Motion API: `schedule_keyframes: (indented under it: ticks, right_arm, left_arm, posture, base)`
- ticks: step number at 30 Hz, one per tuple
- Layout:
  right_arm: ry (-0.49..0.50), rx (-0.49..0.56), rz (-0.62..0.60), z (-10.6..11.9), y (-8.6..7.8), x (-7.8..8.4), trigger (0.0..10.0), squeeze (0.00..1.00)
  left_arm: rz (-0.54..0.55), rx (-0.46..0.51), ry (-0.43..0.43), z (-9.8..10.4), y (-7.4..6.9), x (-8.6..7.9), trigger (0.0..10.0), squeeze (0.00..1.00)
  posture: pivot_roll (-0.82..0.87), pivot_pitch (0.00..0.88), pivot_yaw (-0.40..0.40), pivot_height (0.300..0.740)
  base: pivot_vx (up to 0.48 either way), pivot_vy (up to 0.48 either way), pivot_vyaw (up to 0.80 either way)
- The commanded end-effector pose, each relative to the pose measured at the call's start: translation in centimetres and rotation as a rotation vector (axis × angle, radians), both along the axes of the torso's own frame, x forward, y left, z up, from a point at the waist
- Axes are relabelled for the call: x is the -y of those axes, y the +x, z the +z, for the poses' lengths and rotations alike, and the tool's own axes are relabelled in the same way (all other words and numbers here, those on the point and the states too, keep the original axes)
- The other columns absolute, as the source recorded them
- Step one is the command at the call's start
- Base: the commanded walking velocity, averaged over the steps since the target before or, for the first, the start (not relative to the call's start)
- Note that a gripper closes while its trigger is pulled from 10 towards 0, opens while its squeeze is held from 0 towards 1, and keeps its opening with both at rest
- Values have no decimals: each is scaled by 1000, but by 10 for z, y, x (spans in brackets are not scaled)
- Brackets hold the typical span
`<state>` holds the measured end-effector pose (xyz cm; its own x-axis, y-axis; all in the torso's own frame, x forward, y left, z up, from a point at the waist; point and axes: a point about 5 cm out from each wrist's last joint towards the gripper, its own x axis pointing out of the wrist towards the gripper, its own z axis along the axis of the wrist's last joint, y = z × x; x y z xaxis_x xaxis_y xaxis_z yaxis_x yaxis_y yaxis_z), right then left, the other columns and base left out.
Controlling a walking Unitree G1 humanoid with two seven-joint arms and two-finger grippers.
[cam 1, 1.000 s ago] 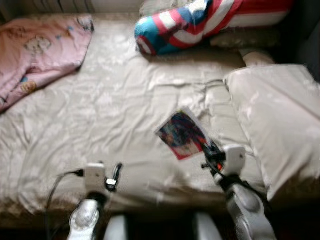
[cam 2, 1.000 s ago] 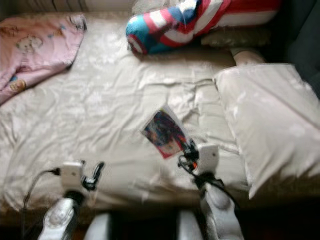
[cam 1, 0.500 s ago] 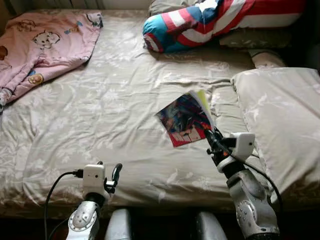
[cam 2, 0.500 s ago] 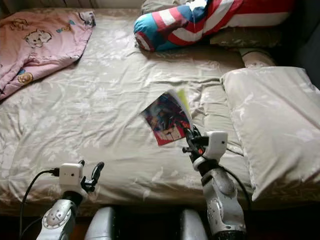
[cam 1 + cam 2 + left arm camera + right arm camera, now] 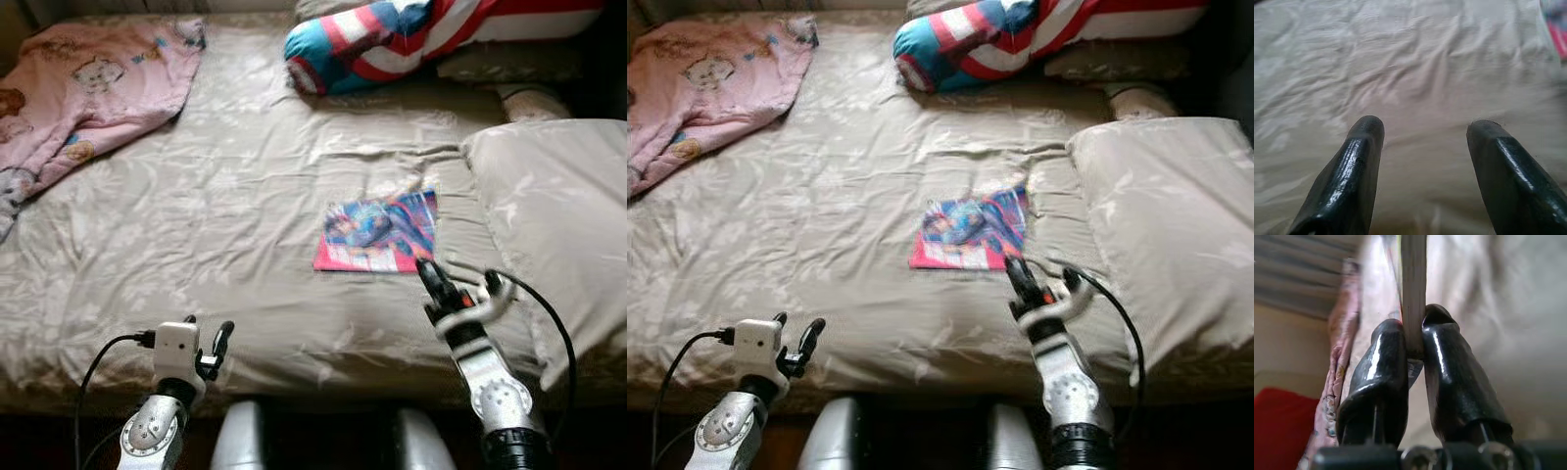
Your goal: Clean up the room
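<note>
Beige, rumpled bedding covers the bed (image 5: pixel 196 245), and at its near edge both arms reach in. On the near left the left gripper (image 5: pixel 208 345) hovers well above the sheet with its black fingers (image 5: pixel 1359 161) spread apart, holding nothing. Near the right, the right gripper (image 5: pixel 436 289) has its fingers (image 5: pixel 1386 362) pinched on the near edge of a thick paperback book, which is held about flat in the air toward the middle of the bed, just beside the big pillow (image 5: pixel 549 215) at the right edge. It looks light, floppy and glossy, so I'd guess it sags and slips from an edge pinch; a hold deeper in, near the spine, seems safer. Farther off, a pink blanket (image 5: pixel 88 88) lies at the far left corner and a striped bolster (image 5: pixel 392 39) along the far edge.
</note>
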<state>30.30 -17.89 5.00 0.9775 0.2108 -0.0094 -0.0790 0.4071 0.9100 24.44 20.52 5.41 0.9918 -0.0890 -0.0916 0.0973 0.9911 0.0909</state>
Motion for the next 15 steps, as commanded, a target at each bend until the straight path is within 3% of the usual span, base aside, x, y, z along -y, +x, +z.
schedule_keyframes:
  ticks: [1, 8, 15]
  right_arm:
    - [61, -12, 8, -8, -3, 2, 10000, 0]
    - [-55, -133, 38, -33, -11, 12, 10000, 0]
    - [-117, -139, 100, -35, -10, 17, 10000, 0]
  left_arm:
    - [-20, -26, 4, -2, -5, 0, 10000, 0]
    - [-43, -46, 18, -1, -10, 0, 10000, 0]
    - [-65, -63, 23, 0, -14, 2, 10000, 0]
  posture:
    - [92, 264, 38, 623]
    - [113, 284, 61, 623]
    - [114, 288, 75, 623]
  base:
    - [0, 0, 0]
    - [0, 0, 0]
    - [0, 0, 0]
